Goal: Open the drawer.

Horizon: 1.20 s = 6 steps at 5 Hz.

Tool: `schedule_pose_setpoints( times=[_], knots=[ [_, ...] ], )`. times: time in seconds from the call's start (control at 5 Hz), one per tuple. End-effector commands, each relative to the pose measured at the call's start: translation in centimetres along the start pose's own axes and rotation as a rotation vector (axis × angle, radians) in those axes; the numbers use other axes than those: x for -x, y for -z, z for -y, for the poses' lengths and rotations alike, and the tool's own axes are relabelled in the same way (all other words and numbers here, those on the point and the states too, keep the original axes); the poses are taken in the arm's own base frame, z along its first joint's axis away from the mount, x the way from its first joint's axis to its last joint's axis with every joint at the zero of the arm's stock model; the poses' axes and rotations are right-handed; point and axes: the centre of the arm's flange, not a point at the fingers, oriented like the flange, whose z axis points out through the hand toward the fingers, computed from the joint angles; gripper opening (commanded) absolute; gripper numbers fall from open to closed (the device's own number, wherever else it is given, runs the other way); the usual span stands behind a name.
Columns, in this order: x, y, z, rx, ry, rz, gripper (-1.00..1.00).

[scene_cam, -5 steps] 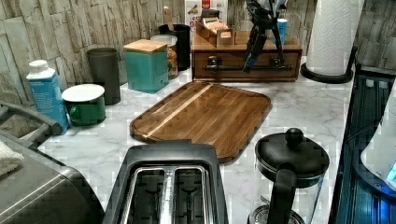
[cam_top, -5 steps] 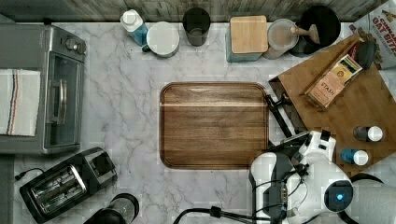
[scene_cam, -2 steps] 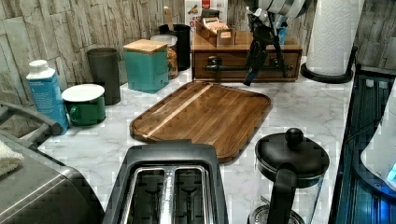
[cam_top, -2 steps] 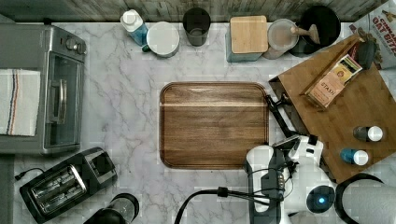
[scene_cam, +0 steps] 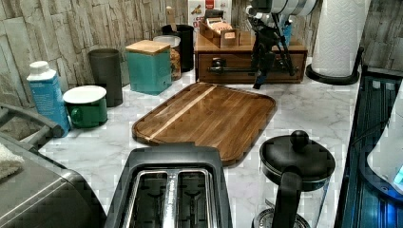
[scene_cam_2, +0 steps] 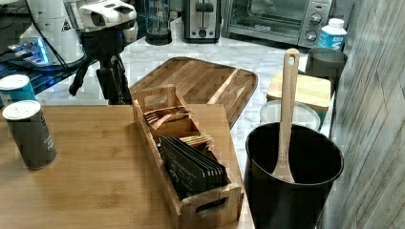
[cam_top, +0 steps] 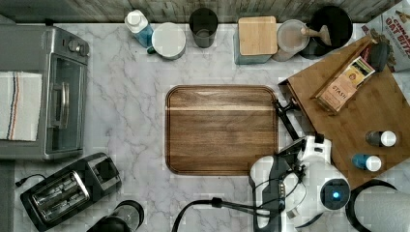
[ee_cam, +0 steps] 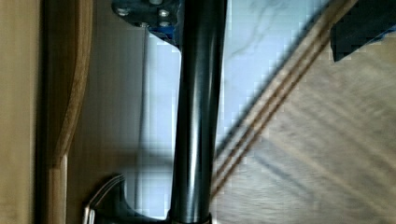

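Drawer sits directly behind the tool, under the wooden top panel, front nearly flush. Tool fingers spread either side of the black bar handle, not pinching it. Cutting board lies just beside on the counter.

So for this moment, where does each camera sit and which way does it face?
Top view: overhead, looking straight down on the counter; the arm and gripper by the drawer.
Left view: low behind the toaster, facing across the cutting board to the drawer front.
Right view: above the wooden top panel, facing back toward the toaster.
Wrist view: close on the black handle.
Top, left and right share the cutting board.
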Motion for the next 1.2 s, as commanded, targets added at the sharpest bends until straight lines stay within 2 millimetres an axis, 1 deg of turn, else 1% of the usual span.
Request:
schedule_pose_setpoints(
  times=[0.2, 0.4, 0.6, 0.8, 1.0, 1.2],
  knots=[
    [-2.5, -2.8, 5.4, -0.208, -0.007, 0.036, 1.00],
    [-3.0, -3.5, 11.2, -0.240, -0.072, 0.055, 1.00],
    [-3.5, -3.1, 16.8, -0.240, -0.095, 0.077, 1.00],
    [-3.9, -2.8, 20.8, -0.236, -0.066, 0.088, 1.00],
    [-3.8, -3.3, 22.9, -0.262, -0.008, 0.093, 1.00],
    [-3.4, -3.3, 24.4, -0.245, 0.039, 0.113, 1.00]
  ],
)
